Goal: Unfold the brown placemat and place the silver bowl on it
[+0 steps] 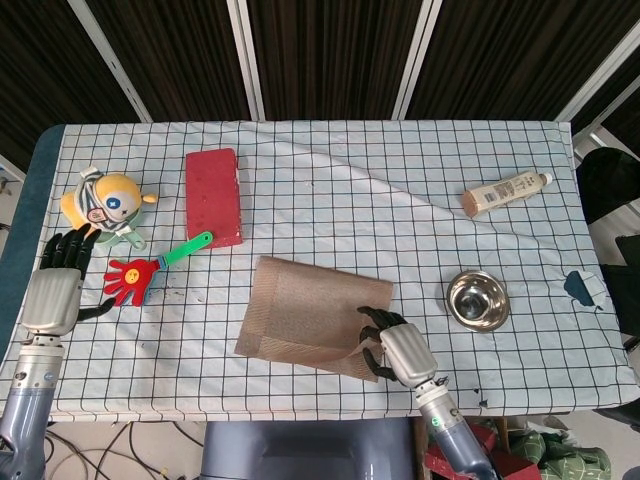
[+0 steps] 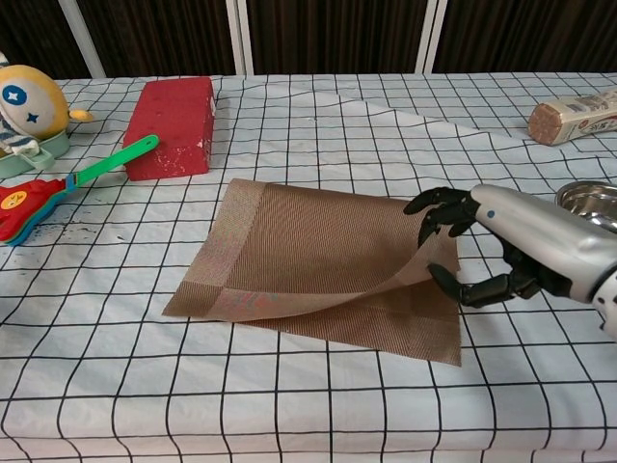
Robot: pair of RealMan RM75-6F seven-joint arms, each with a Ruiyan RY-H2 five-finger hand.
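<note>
Now the right hand (image 2: pixel 482 246) pinches the near right corner of the brown placemat (image 2: pixel 318 256) — its top layer lifted, the rest flat on the desk (image 2: pixel 289 405). Just right sits the silver bowl (image 1: pixel 477 299). Far left, the left hand (image 1: pixel 58 285) rests with fingers spread — holding nothing.

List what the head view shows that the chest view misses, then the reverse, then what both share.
Head view only: the left robot hand by the table's left edge, holding nothing, and the whole silver bowl.
Chest view only: no further object.
Both: the right robot hand holding the placemat's right edge, plus the red block.
</note>
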